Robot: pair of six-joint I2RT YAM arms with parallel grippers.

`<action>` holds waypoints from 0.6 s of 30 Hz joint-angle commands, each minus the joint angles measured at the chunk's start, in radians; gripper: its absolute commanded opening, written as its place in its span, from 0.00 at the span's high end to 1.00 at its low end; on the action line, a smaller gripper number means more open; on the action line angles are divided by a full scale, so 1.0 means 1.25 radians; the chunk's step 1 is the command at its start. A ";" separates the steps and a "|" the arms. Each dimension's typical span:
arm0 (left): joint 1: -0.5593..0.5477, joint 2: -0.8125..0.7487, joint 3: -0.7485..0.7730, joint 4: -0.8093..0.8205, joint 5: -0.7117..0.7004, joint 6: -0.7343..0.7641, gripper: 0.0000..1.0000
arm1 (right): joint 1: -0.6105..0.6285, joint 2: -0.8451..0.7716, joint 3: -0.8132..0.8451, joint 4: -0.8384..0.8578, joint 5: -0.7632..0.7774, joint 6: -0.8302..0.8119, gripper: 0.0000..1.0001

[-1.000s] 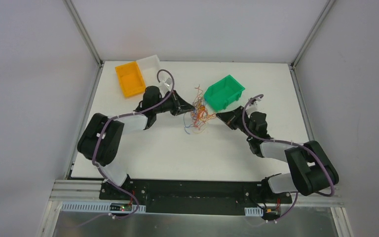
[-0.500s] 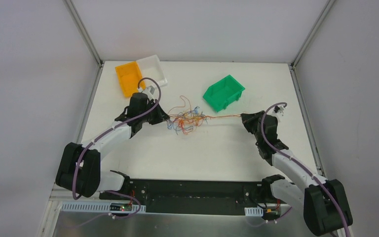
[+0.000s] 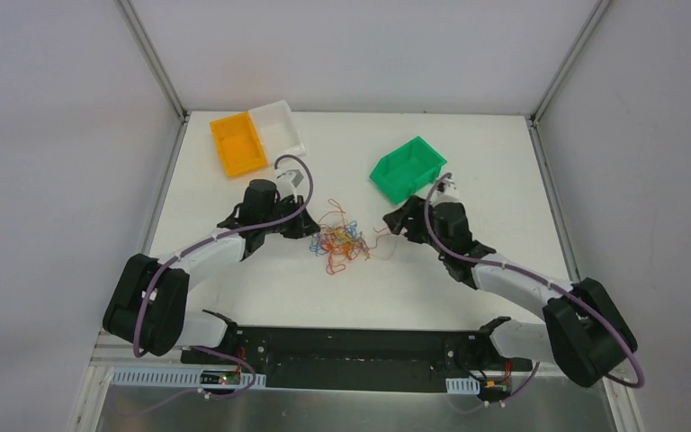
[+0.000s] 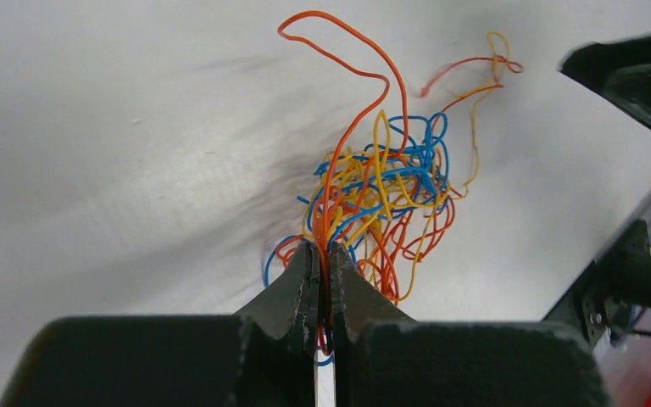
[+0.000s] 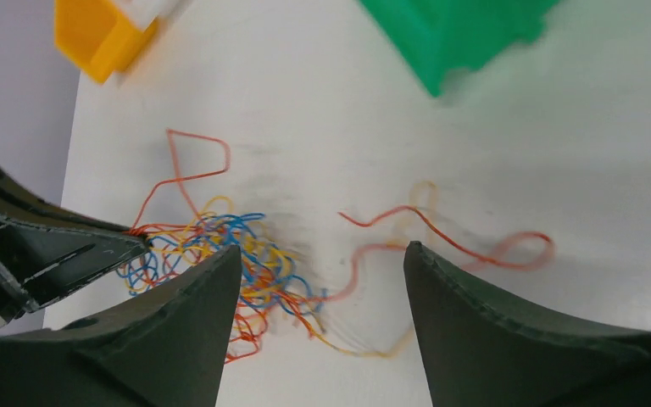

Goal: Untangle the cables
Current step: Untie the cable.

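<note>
Cables point(image 3: 337, 241) clumped mid-table point(image 3: 414, 292); left gripper point(image 4: 323, 257) clamped on clump's strands (orange, blue, yellow); right gripper point(image 5: 322, 263) spread wide, just beside clump.

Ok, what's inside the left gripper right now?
A few orange strands from the cables, pinched in the left gripper. Further back, its fingers cover them.
</note>
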 commanded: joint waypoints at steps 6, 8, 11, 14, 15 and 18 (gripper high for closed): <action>-0.045 0.012 0.010 0.123 0.184 0.036 0.99 | 0.110 0.274 0.230 0.008 -0.179 -0.131 0.26; -0.045 0.010 0.010 0.124 0.182 0.033 0.99 | 0.137 0.296 0.259 -0.027 -0.156 -0.162 0.26; -0.045 0.004 0.009 0.121 0.173 0.031 0.99 | 0.179 0.310 0.274 -0.050 -0.123 -0.195 0.26; -0.045 0.002 0.010 0.113 0.160 0.035 1.00 | 0.207 0.305 0.257 -0.032 -0.132 -0.195 0.25; -0.045 0.002 0.011 0.112 0.161 0.035 1.00 | 0.214 0.301 0.251 -0.029 -0.132 -0.195 0.25; -0.045 0.003 0.016 0.102 0.154 0.037 1.00 | 0.224 0.284 0.241 -0.022 -0.127 -0.207 0.25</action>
